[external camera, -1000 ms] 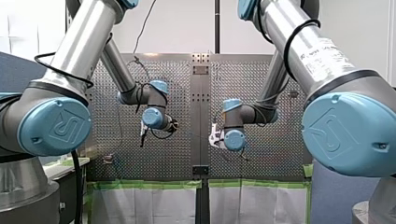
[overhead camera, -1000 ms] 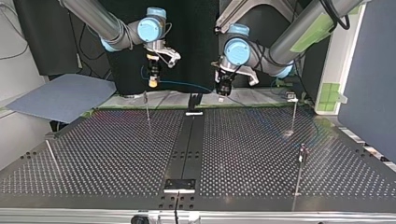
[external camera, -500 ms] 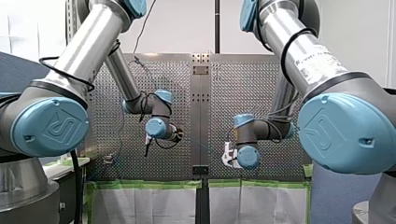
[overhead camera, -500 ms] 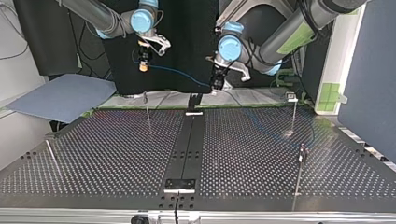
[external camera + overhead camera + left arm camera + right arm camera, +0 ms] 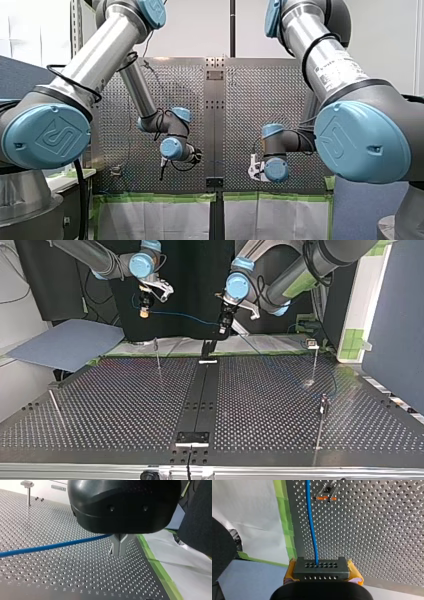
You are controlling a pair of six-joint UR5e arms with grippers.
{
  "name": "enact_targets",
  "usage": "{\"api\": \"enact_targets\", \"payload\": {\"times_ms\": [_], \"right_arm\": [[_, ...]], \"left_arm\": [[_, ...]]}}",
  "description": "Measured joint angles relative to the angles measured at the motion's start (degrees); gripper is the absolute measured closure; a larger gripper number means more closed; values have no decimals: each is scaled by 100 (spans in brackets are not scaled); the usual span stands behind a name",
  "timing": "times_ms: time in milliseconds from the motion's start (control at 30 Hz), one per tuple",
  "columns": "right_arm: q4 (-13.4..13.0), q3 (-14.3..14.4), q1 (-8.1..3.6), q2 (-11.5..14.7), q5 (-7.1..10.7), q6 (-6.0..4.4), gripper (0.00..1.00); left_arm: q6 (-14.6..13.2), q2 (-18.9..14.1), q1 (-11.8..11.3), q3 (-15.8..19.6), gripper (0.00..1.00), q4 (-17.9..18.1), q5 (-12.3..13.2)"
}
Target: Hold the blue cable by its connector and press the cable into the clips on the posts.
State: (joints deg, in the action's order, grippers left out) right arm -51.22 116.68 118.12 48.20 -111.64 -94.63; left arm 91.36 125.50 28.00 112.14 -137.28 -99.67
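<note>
Two claws are mine, and both are clenched. My right claw [image 5: 321, 566] grips a dark plug [image 5: 321, 573] between its yellow pads [image 5: 290, 572]. The blue cable [image 5: 312, 530] leaves the plug's face and runs straight ahead of that claw, above the holed table [image 5: 374, 530]. A small post [image 5: 326, 494] with orange on it shows just to the cable's side. Off to that claw's other side a strip of green tape [image 5: 287, 532] edges the table, with white sheeting [image 5: 249, 510] beyond it.

My left claw [image 5: 119, 545] has its metal fingers [image 5: 115, 547] pressed together. The cable comes in from the side and passes between them, so I have it pinched farther along its length. This claw hangs above the table, clear of it. Well ahead of it stands another post with a flat head.

Seen from across the table, the cable spans the gap between my two claws, both up in the air near the edge where my arms stand. From the left claw it trails down onto the table.
</note>
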Motion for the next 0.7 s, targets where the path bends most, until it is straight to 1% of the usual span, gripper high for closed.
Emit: {"api": "enact_targets", "payload": {"times_ms": [67, 167, 333, 467, 567, 700], "right_arm": [[-17, 1, -109, 0, 110, 85, 100], [-21, 6, -246, -1, 247, 181, 100], [-98, 7, -477, -3, 479, 238, 100], [-254, 7, -704, -8, 710, 280, 100], [-406, 5, -813, -13, 893, 295, 100], [-516, 3, -888, -15, 1120, 301, 100]], "left_arm": [[31, 7, 43, -1, 100, 13, -12], [74, 63, 112, -38, 100, 26, -47], [143, 283, 257, -240, 100, 44, -126], [272, 453, 370, -429, 100, 93, -199], [344, 500, 456, -552, 100, 108, -292], [399, 593, 541, -685, 100, 112, -362]]}}
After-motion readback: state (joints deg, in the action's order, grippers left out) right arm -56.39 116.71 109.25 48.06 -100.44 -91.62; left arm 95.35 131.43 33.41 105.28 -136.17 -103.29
